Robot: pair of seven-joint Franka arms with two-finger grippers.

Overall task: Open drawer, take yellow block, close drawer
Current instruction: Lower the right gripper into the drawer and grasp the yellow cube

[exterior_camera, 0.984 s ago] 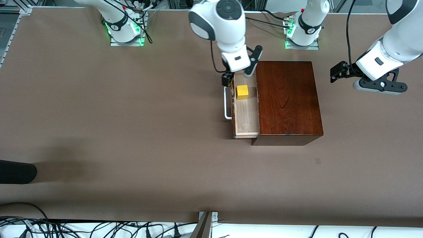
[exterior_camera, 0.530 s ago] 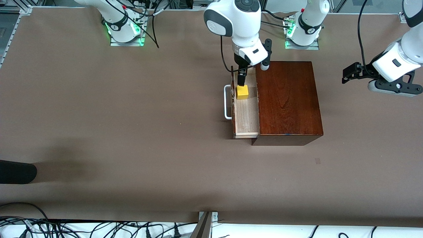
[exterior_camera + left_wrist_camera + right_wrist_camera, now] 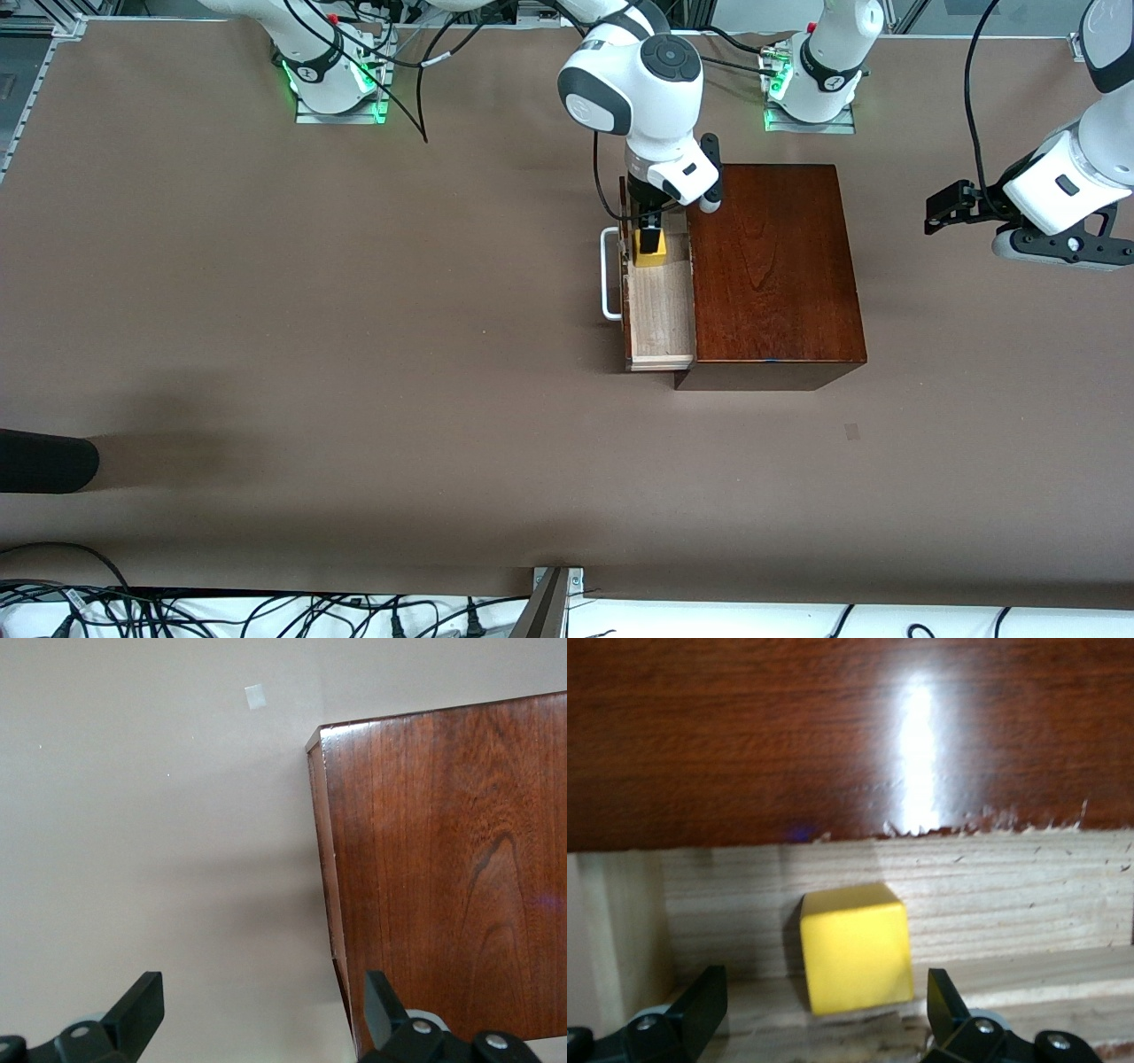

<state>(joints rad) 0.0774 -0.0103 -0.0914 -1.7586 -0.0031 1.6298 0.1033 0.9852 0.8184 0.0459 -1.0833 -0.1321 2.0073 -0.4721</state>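
Both tools are spread open: the right tool [image 3: 651, 232] straddles the small yellow cube [image 3: 651, 258] in the pulled-out pale-wood drawer [image 3: 660, 310]; the left tool [image 3: 952, 208] waits over bare brown surface [image 3: 354, 354].

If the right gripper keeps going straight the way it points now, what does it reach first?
Most likely the yellow block: the open right gripper points down into the drawer, its fingers apart on either side of the block. The drawer's pale floor would follow; depth is hard to judge.
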